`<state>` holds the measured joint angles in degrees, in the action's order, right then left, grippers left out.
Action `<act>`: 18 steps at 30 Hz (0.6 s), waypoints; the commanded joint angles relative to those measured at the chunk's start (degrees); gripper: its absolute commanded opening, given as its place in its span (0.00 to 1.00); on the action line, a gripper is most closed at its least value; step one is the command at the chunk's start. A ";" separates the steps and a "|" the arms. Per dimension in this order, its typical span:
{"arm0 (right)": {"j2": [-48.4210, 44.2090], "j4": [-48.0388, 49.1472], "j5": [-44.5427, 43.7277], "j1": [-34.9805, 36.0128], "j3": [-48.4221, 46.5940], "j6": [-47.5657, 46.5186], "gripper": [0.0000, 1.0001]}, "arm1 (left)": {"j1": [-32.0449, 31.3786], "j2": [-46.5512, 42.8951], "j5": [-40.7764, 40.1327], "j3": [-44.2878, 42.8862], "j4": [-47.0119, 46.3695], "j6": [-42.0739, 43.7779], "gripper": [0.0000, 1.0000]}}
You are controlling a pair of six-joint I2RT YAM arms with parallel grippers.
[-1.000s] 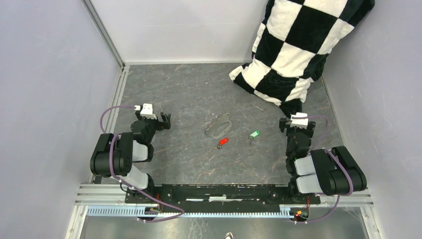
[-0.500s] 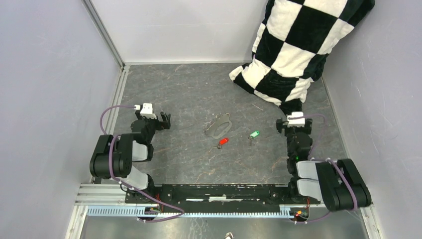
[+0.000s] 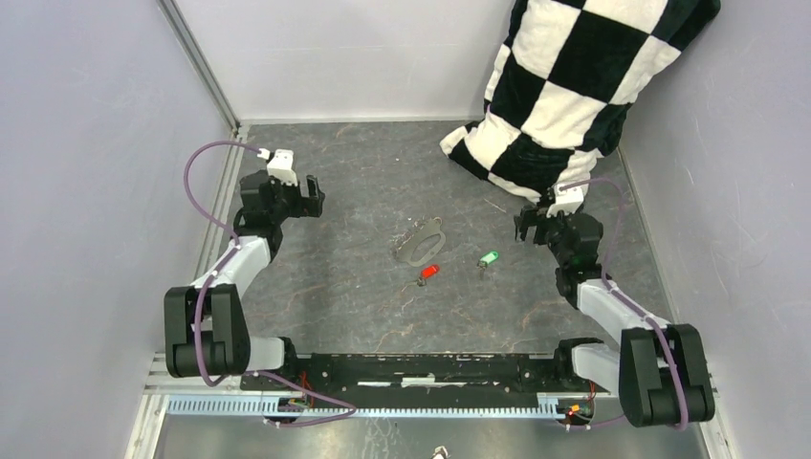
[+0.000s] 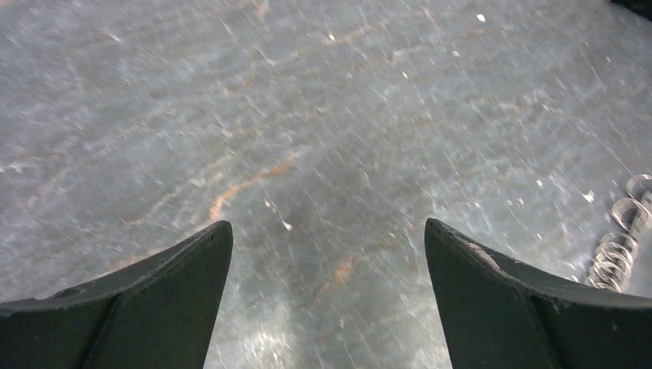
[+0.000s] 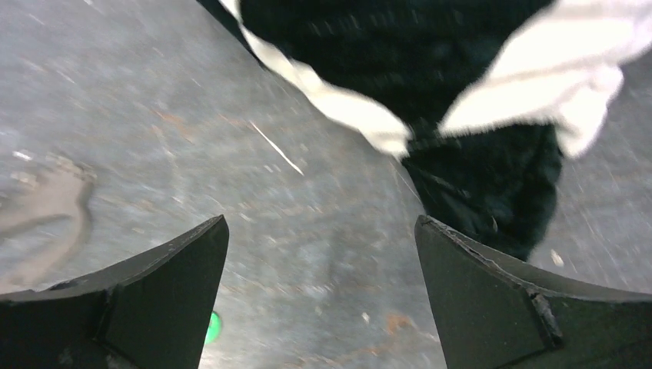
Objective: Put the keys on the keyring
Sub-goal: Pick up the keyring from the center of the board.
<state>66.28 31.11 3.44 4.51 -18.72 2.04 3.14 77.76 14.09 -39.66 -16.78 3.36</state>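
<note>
The grey oval keyring (image 3: 422, 242) lies flat mid-table with its short chain (image 3: 412, 232) at its left; the chain (image 4: 620, 252) also shows at the right edge of the left wrist view, and the keyring (image 5: 48, 211) blurs into the right wrist view's left. The red-headed key (image 3: 428, 273) lies just below the ring. The green-headed key (image 3: 489, 258) lies to the right, its green head (image 5: 214, 327) peeking beside my right finger. My left gripper (image 3: 312, 196) hangs open, empty, far left of the ring. My right gripper (image 3: 523, 226) is open and empty, right of the green key.
A black-and-white checkered cloth (image 3: 570, 91) drapes over the back right corner, its lower end (image 5: 430, 92) just beyond my right fingers. Grey walls close in left, back and right. The dark marbled tabletop (image 3: 363, 182) stretches between the arms.
Both arms have stretched away from their bases. The left gripper moved farther back; the right gripper moved back and left toward the green key. Keys and keyring have not moved.
</note>
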 commanded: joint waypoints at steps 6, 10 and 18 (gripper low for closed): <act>-1.11 5.28 18.59 -1.67 -3.85 24.34 0.98 | 0.14 -4.23 6.86 -9.05 19.05 1.14 1.00; 1.13 6.24 18.64 1.72 -6.22 21.13 0.98 | 0.12 -5.27 9.47 -9.99 20.54 1.32 1.00; 17.40 -7.99 15.27 13.07 -21.93 10.22 0.90 | 0.12 -3.56 11.61 -12.84 24.06 0.26 1.00</act>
<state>77.69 26.33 18.09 14.70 -35.44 15.73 3.14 73.97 22.94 -49.52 4.97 3.31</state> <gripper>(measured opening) 0.913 0.997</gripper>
